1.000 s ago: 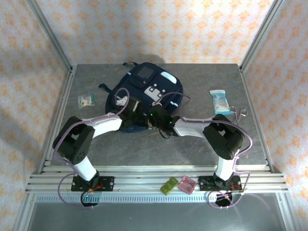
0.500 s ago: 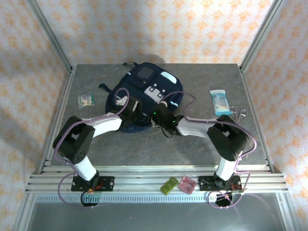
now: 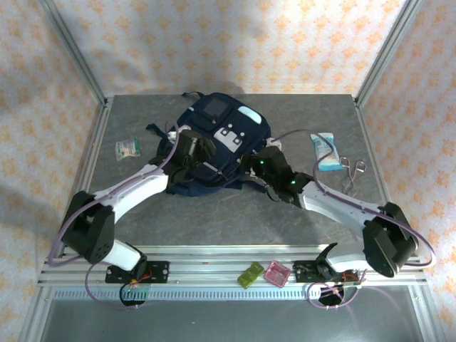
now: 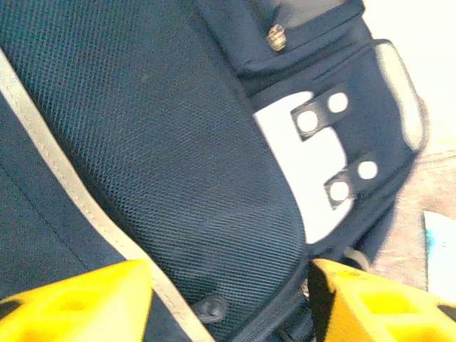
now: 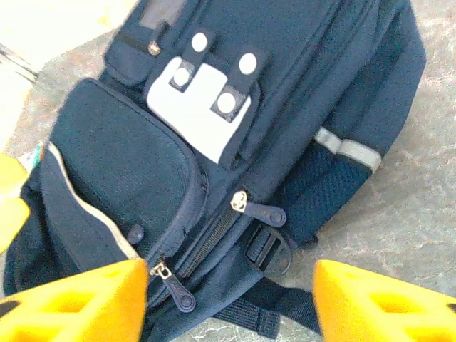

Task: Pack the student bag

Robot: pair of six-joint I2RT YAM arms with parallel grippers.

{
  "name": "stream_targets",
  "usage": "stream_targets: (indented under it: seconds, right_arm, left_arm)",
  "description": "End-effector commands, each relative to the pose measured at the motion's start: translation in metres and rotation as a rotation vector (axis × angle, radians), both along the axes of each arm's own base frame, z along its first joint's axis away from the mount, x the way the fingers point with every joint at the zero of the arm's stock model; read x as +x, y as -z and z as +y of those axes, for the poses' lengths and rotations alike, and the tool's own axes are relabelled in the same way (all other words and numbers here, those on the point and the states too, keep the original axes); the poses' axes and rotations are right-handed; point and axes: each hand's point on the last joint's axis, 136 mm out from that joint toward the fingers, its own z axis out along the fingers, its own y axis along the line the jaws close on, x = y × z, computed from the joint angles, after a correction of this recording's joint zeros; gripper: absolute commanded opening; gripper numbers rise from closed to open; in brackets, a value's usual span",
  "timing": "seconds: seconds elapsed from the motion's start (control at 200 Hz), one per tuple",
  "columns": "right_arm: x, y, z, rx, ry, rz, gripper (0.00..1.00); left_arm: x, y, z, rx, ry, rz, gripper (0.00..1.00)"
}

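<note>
The student bag (image 3: 239, 128) lies flat, front up, at the far middle of the surface (image 3: 299, 221), with the left pincer (image 4: 228, 288) and right pincer (image 5: 231, 285) both released, jaws apart, poised over its front, likely to reach a zipper pull (image 5: 265, 213).

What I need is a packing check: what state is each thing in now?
student bag: lying flat on the table, visible zips look shut.
left gripper: open above the bag, empty.
right gripper: open beside the bag, empty.
tissue pack: on the table, unpacked.
scissors: on the table, unpacked.
small packet: on the table, unpacked.
green box: on the front rail, unpacked.
pink box: beside it, unpacked.
</note>
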Motion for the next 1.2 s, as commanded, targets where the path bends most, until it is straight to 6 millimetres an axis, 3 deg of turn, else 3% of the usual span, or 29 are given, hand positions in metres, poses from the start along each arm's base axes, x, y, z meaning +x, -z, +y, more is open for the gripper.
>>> stream_targets:
  seconds: [0.0,0.01,0.02,0.04,0.11,0.185,0.35,0.506,0.631,0.781,0.926,1.091,1.196]
  right_arm:
    - [0.003,-0.024,-0.015,0.009,0.02,-0.061,0.72]
    - [0.004,-0.026,-0.017,0.009,0.025,-0.066,0.78]
    - [0.005,-0.028,-0.018,0.01,0.029,-0.07,0.94]
    - [0.007,-0.031,-0.022,0.007,0.04,-0.08,1.0]
    - [0.017,-0.041,-0.041,-0.012,0.106,-0.101,1.0]
    - [0.03,-0.048,-0.074,-0.057,0.234,-0.124,1.0]
    - [0.034,-0.056,-0.153,-0.249,0.555,-0.281,1.0]
    - [0.021,-0.03,-0.229,-0.424,0.845,-0.281,1.0]
    - [0.011,-0.004,-0.264,-0.463,0.95,-0.284,1.0]
    - [0.002,0.019,-0.282,-0.494,0.964,-0.32,1.0]
    - [-0.006,0.02,-0.282,-0.432,0.919,-0.447,1.0]
    - [0.003,0.017,-0.268,-0.438,0.763,-0.533,1.0]
    - [0.008,0.026,-0.263,-0.41,0.681,-0.558,1.0]
  left_arm:
    - [-0.005,-0.04,0.015,0.081,0.023,-0.108,0.82]
    - [-0.006,-0.042,0.016,0.09,0.022,-0.115,0.9]
    - [-0.007,-0.044,0.019,0.099,0.02,-0.121,0.97]
    - [-0.009,-0.048,0.023,0.117,0.016,-0.137,0.99]
    - [-0.015,-0.064,0.039,0.184,0.001,-0.192,0.99]
    - [-0.021,-0.08,0.062,0.276,-0.038,-0.246,0.99]
    - [-0.036,-0.093,0.134,0.43,-0.234,-0.332,0.99]
    - [-0.056,-0.073,0.185,0.633,-0.363,-0.37,1.0]
    - [-0.06,-0.049,0.211,0.678,-0.409,-0.348,0.99]
    - [-0.054,-0.015,0.24,0.696,-0.489,-0.278,0.99]
    - [-0.05,0.011,0.252,0.686,-0.525,-0.344,0.99]
    - [-0.053,0.017,0.254,0.68,-0.556,-0.486,0.99]
    - [-0.045,0.025,0.237,0.68,-0.441,-0.526,0.99]
